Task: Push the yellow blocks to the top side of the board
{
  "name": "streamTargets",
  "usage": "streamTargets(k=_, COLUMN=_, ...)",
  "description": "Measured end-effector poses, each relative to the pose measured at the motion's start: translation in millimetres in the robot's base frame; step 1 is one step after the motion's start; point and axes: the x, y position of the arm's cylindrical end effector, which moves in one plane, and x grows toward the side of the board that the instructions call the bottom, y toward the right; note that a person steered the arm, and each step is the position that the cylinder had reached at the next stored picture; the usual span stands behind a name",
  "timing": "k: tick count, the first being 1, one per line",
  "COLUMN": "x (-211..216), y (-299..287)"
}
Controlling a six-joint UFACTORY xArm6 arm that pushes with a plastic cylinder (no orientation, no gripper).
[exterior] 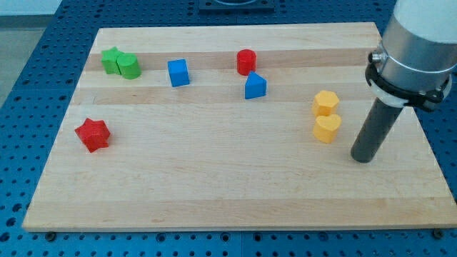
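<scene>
Two yellow blocks sit right of the board's middle. The yellow hexagon block [325,103] is just above the yellow heart-shaped block [328,128], and the two nearly touch. My tip [363,158] rests on the board to the lower right of the yellow heart-shaped block, a short gap away, touching neither yellow block.
A red cylinder [246,62] and a blue block [255,86] sit near the top middle. A blue cube [178,73] is left of them. A green star [111,59] and a green cylinder [129,66] touch at the top left. A red star [93,134] sits at the left. The wooden board [214,185] ends close to my tip on the right.
</scene>
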Motion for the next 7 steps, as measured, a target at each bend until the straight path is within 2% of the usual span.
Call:
streamTargets(k=2, x=17, y=-69)
streamTargets(k=3, x=15, y=-68)
streamTargets(k=4, x=-64, y=-52)
streamTargets(k=6, x=-69, y=-51)
streamTargets(k=7, x=-94, y=-51)
